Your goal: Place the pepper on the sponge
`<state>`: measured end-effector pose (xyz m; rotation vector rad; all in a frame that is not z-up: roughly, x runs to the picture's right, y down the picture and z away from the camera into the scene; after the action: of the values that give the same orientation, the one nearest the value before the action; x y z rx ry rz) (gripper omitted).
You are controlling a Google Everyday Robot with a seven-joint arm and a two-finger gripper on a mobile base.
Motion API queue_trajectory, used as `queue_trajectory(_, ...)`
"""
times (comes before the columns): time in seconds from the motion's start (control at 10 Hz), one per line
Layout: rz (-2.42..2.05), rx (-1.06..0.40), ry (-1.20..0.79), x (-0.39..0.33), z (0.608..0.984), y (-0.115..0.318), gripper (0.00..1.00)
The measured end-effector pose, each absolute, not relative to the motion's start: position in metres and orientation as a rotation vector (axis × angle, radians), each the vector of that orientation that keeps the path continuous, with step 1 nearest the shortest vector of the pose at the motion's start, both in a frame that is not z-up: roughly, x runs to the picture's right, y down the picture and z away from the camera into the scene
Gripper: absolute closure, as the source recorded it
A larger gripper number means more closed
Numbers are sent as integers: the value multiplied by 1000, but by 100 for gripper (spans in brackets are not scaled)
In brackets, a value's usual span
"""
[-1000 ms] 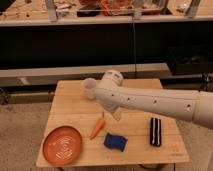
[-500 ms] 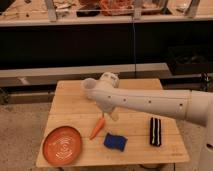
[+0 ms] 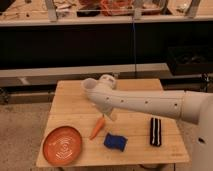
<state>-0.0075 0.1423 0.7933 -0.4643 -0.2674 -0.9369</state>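
The pepper point(image 3: 97, 128), slim and orange, lies on the wooden table point(image 3: 75, 102) near its middle front. Just to its right lies the blue sponge point(image 3: 115, 141), a small gap apart from it. My white arm reaches in from the right across the table. Its gripper point(image 3: 107, 114) hangs down from the arm's end, directly above the pepper's upper tip but still high over it. The arm hides most of the gripper.
A round orange plate point(image 3: 63, 145) sits at the table's front left corner. A black oblong block with white stripes point(image 3: 156, 131) lies at the front right. Behind the table runs a dark shelf unit point(image 3: 100, 45).
The arm has shifted slightly to the left over the table, bringing the gripper nearer over the pepper. Pepper, sponge, plate and block have not moved.
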Motion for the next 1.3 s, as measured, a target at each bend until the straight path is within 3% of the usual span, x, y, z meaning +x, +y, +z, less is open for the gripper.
queue_trajectory(1.3,-1074,-418,-349,-17,829,169,20)
